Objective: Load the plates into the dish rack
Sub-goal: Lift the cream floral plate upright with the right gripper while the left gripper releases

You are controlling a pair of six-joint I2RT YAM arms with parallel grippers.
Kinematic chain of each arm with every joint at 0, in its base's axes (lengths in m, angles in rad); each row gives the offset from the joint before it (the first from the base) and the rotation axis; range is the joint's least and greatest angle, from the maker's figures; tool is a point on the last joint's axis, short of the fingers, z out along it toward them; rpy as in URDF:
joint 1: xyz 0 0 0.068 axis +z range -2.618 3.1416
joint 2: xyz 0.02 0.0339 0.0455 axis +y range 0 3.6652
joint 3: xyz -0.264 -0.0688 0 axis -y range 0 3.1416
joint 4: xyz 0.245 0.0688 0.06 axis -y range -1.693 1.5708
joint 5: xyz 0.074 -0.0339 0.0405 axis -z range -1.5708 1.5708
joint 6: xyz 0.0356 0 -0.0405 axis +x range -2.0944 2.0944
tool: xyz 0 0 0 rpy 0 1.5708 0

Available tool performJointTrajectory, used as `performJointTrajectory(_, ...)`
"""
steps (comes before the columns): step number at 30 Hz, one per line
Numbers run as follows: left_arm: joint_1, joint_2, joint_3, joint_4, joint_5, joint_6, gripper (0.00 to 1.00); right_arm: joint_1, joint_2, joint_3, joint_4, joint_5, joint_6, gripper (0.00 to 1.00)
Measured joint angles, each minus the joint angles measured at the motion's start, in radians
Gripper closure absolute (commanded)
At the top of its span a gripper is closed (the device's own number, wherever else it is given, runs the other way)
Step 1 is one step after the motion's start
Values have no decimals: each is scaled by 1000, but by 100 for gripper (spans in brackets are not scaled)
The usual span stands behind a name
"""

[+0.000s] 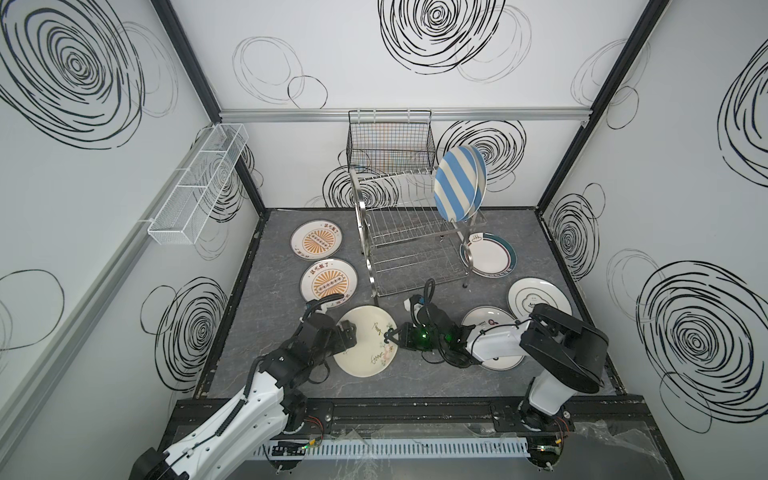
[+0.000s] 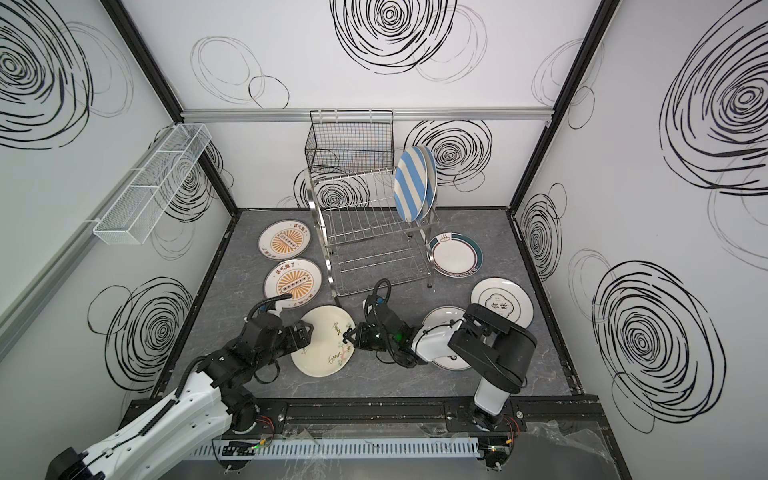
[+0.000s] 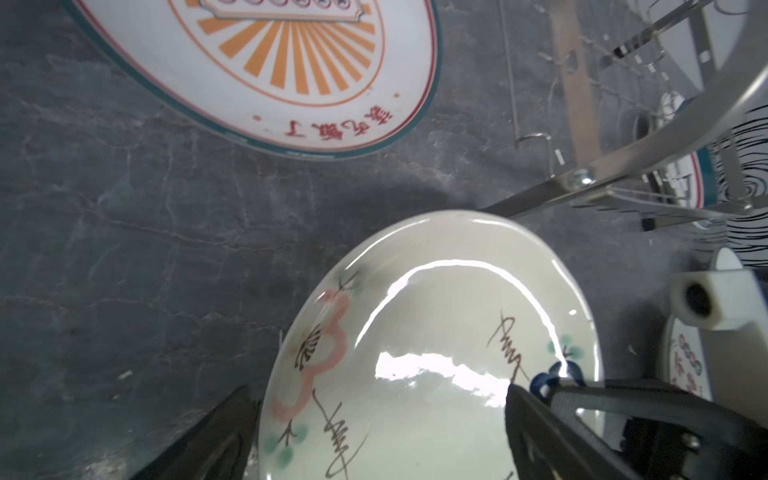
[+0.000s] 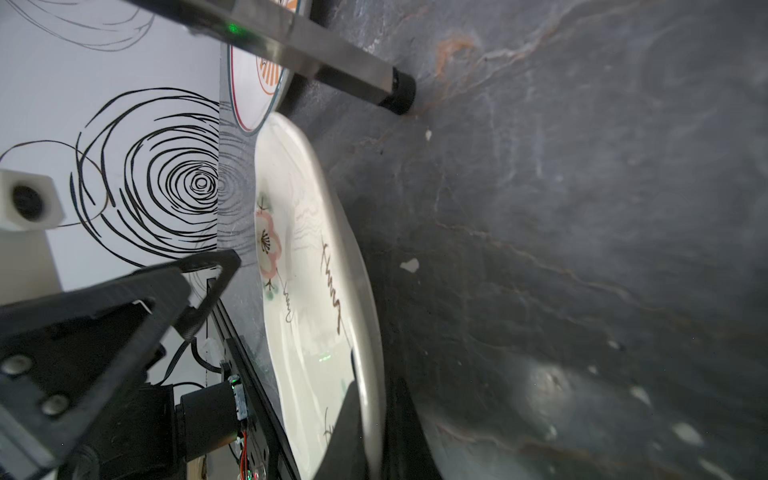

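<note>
Cream floral plate [image 1: 365, 347] gripped at the front of the bench [image 1: 415, 384]
Left gripper [image 1: 347, 336] has its fingers apart at the plate's left rim; right gripper [image 1: 390, 334] is clamped on its right rim; behind, the dish rack [image 1: 409, 232] holds two blue-striped plates [image 1: 457, 187] upright at its right end.

Before me lies a grey marbled tabletop [image 1: 415, 386]. Above its back edge I see a black wire-mesh basket [image 1: 390, 143] hanging from an aluminium rail [image 1: 291, 114]. A long white mesh tray [image 1: 197, 185] lines the left wall, and a white slotted cable duct [image 1: 399, 449] runs along the front edge.
</note>
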Motion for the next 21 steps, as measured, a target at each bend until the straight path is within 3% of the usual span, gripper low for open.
performJointTrajectory(9,6,105,281,-62,21,174,4,-19,-333,-38,-338,60,-115,100)
performJointTrajectory(15,55,131,306,-59,42,302,4,-53,-593,-28,-563,117,-206,100)
performJointTrajectory(21,92,107,289,-45,81,346,4,-95,-805,26,-798,188,-274,100)
